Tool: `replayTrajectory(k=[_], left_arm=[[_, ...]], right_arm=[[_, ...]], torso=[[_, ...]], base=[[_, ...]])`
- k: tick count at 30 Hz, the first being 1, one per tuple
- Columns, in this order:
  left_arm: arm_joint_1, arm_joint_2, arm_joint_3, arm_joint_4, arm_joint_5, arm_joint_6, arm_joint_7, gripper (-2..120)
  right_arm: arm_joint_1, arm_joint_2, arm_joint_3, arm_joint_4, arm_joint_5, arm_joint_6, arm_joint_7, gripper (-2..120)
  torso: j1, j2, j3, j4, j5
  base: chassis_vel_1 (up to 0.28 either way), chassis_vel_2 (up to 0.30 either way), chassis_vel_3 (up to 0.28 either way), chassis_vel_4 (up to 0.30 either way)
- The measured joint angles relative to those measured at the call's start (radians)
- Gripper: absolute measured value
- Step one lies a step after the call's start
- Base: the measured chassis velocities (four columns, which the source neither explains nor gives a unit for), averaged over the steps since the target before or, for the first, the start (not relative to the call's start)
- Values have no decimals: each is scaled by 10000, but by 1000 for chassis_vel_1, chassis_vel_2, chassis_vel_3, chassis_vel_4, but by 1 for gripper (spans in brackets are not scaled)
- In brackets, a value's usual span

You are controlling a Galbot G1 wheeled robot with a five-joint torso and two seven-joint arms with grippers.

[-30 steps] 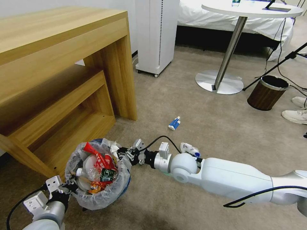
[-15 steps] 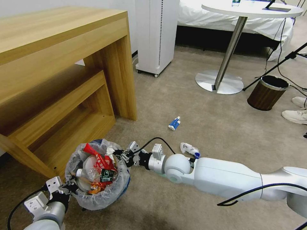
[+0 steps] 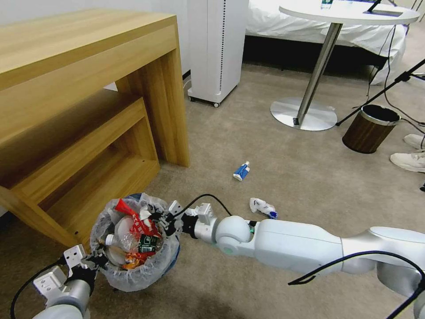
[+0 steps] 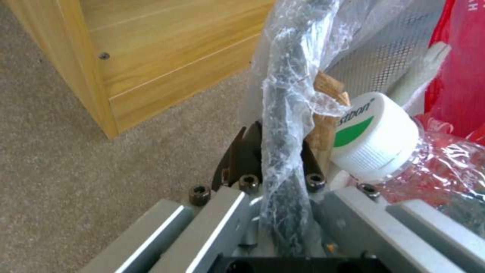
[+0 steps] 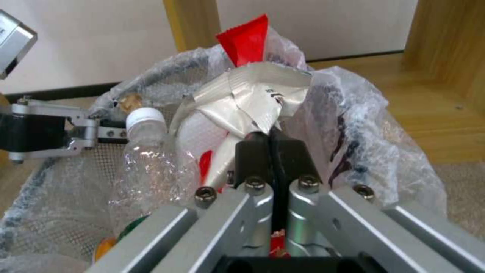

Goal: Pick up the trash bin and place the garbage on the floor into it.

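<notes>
nearest the robot, low on its left, the left claw (image 3: 90,261) was clenched on the near rim of the trash bin (image 3: 133,277), a small round blue bin lined with a crinkly whitish plastic bag; in the left wrist view its dark fingers (image 4: 242,155) pinched the bag-covered rim (image 4: 285,113) from both sides. the bin sat on the tan carpeted floor (image 3: 265,146) just in front of a low wooden shelf unit (image 3: 88,110). it was packed with garbage: red wrappers (image 3: 137,219), a clear plastic bottle with a green label (image 3: 146,243) and a white cap (image 4: 374,136), and something orange low down. from the right, the long white right arm (image 3: 301,246) reached across the carpet to the far side of the bin, where the right claw (image 3: 155,218) sat at the rim. in the right wrist view its black fingers (image 5: 255,155) were pressed together on a crumpled silvery-white wrapper (image 5: 252,100) held over the open bag, with a red wrapper tip (image 5: 245,40) poking up behind it. just beyond the right arm a crumpled white and blue wrapper (image 3: 262,207) lay on the floor, and a little farther out lay a blue and white packet (image 3: 241,171). farther back stood a white appliance on castors (image 3: 214,48), a round white pedestal table (image 3: 336,17) with a chrome base, and to the right a brown wood-grain bin (image 3: 369,128) with a metal rim. a bed with white bedding (image 3: 287,26) ran along the back.
</notes>
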Motion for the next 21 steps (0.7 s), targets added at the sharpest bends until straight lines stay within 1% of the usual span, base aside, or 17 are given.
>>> replayTrajectory(k=[1,3,4,5,6,7,8,9,11,12,13,15,16,19,20,21], left_arm=[[0,0,0,0,0,0,0,1],[-8,9,-8,1,-4,-2,3,1],[-25,11,-8,1,-9,-2,4,1],[-25,11,-8,1,-9,-2,4,1],[-43,14,-6,1,-14,-3,5,1],[-62,27,1,11,-16,-3,5,1],[-62,27,1,11,-16,-3,5,1],[-67,35,10,38,-14,-3,5,1],[-67,26,24,42,-6,-3,5,1],[-67,26,24,42,-6,-3,5,1],[-67,16,34,42,-5,-3,5,1],[-67,-1,48,42,0,-3,6,1],[-67,-1,48,42,0,-3,6,1],[-58,-19,62,42,20,-3,5,1],[-58,-19,62,42,20,-3,5,1],[-54,-28,63,42,28,-6,6,1]], right_arm=[[0,0,0,0,0,0,0,0],[49,-41,-22,69,11,-23,-20,6],[51,-72,-31,99,21,-28,-21,10],[51,-72,-31,99,21,-28,-21,10],[44,-116,-38,147,22,-28,-23,17],[6,-229,-43,277,21,-29,-24,27],[6,-229,-43,277,21,-29,-24,27],[-16,-368,-43,401,15,-35,-24,39],[-36,-450,-30,457,16,-52,-16,47],[-36,-450,-30,457,16,-52,-16,47],[-50,-481,-25,479,16,-52,-13,51],[-73,-530,-23,521,16,-59,-10,62],[-73,-530,-23,521,16,-59,-10,62],[-109,-585,-22,598,11,-64,30,76],[-109,-585,-22,598,11,-64,30,76],[-132,-600,9,625,9,-49,32,82]], torso=[[0,0,0,0,0],[0,0,0,0,1],[0,0,0,0,1],[0,0,0,0,1],[0,-1,0,0,1],[0,0,0,-1,1],[0,0,0,-1,1],[0,0,0,-1,1],[0,0,0,-1,1],[0,0,0,-1,1],[0,0,0,-1,1],[0,0,0,-1,2],[0,0,0,-1,2],[0,0,0,-1,2],[0,0,0,-1,2],[0,0,0,-1,2]], base=[[0,0,0,0],[0,0,0,0],[0,0,0,0],[0,0,0,0],[0,0,0,0],[0,0,0,0],[0,0,0,0],[0,0,0,0],[0,0,0,0],[0,0,0,0],[0,0,0,0],[0,0,0,0],[0,0,0,0],[0,0,0,0],[0,0,0,0],[0,0,0,0]])
